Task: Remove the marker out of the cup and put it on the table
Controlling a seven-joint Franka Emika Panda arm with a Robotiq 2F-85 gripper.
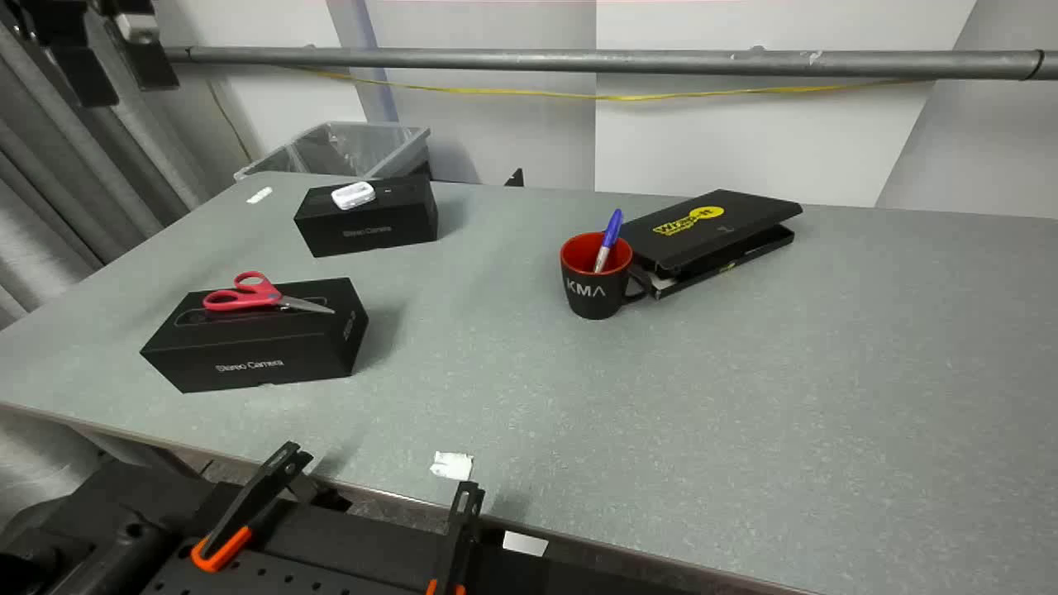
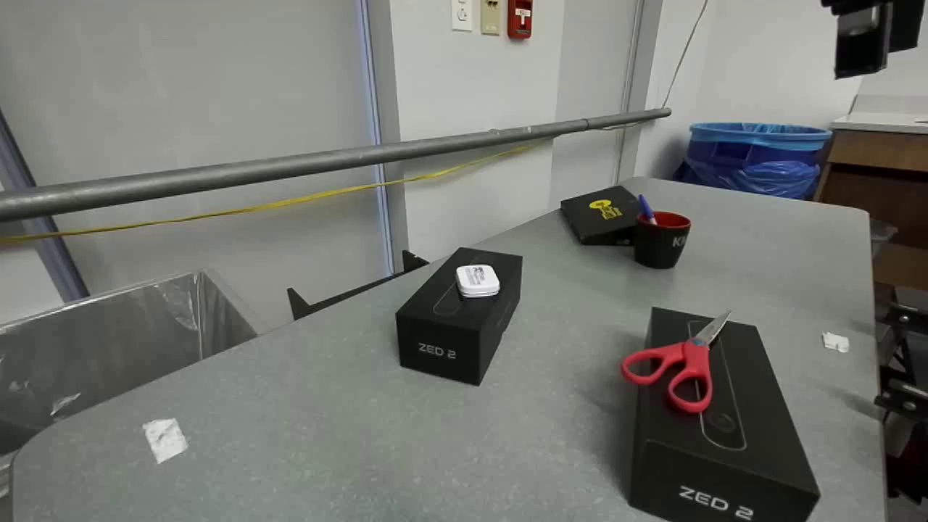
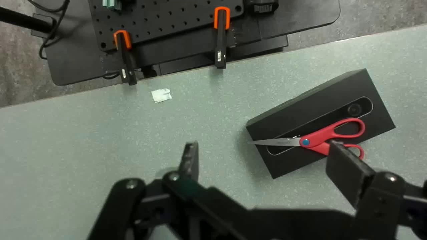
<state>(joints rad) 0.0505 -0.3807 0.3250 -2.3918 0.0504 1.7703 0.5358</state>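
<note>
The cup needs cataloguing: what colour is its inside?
The cup's inside is red, best seen in an exterior view.

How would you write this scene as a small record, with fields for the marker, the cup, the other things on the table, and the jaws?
marker: leaning in the cup, blue end up
cup: upright on the table, black outside, red inside
flat black case: beside the cup; whether touching, cannot tell
scissors: red-handled, on one black box
small white case: on the other black box
jaws: open, holding nothing
task status: marker not yet removed
</note>
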